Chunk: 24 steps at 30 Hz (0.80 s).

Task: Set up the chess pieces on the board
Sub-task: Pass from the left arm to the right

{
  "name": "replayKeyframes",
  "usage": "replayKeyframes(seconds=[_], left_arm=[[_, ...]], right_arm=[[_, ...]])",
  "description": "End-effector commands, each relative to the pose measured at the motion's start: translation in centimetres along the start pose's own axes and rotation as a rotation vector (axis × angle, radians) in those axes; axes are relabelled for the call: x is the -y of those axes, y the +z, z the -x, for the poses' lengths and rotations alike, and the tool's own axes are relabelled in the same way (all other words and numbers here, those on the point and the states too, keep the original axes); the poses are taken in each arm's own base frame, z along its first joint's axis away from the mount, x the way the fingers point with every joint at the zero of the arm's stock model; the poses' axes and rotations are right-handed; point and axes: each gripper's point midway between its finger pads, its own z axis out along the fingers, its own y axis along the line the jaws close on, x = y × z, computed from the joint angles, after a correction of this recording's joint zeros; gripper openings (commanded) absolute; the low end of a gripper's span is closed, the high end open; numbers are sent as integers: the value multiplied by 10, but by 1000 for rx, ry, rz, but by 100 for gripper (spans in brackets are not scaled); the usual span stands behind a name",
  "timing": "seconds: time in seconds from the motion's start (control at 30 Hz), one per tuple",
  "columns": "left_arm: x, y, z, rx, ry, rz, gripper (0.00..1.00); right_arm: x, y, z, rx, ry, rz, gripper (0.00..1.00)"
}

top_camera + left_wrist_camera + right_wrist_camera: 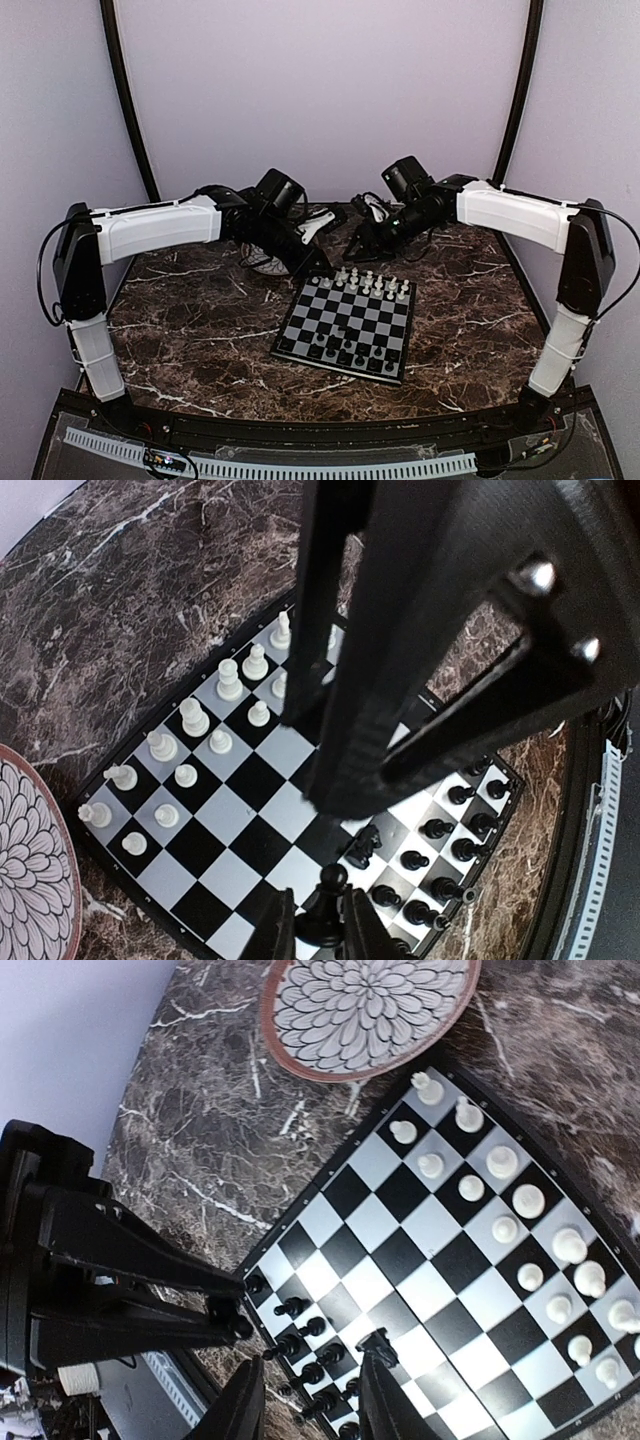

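Observation:
The board (345, 325) lies in the middle of the table. Pale chess pieces (367, 282) fill its two far rows and black pieces (333, 349) stand along its near side. In the left wrist view my left gripper (318, 932) is shut on a black pawn (326, 905), held above the board. My right gripper (312, 1405) is open and holds nothing. A black knight (378, 1344) sits on the board (400, 1250) just off its right fingertip, ahead of the black rows (310, 1350). From above, both grippers (318, 262) (360, 243) hover at the board's far edge.
A round patterned plate with a brown rim (365, 1010) (30, 865) lies on the marble table beyond the board's far left corner. The right arm's black body (440, 630) crosses the left wrist view, and the left arm's (110, 1270) fills the right wrist view's left side.

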Motion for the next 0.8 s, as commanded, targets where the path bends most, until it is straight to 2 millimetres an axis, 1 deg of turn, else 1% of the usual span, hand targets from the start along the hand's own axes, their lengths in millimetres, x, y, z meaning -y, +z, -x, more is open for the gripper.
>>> replayKeyframes(seconds=[0.0, 0.1, 0.23, 0.5, 0.67, 0.77], left_arm=[[16, -22, 24, 106, -9, -49, 17], [18, -26, 29, 127, -11, -54, 17], [19, -28, 31, 139, -14, -59, 17], [20, -33, 31, 152, -14, -50, 18], [16, -39, 34, 176, -15, -16, 18], [16, -44, 38, 205, -12, -5, 18]], right_arm=[[-31, 3, 23, 9, -9, 203, 35], [-36, 8, 25, -14, 6, 260, 35], [-40, 10, 27, -14, 28, 307, 36], [-45, 15, 21, -44, 61, 380, 36], [-43, 16, 15, -63, 81, 392, 34], [-36, 14, 15, -54, 103, 378, 35]])
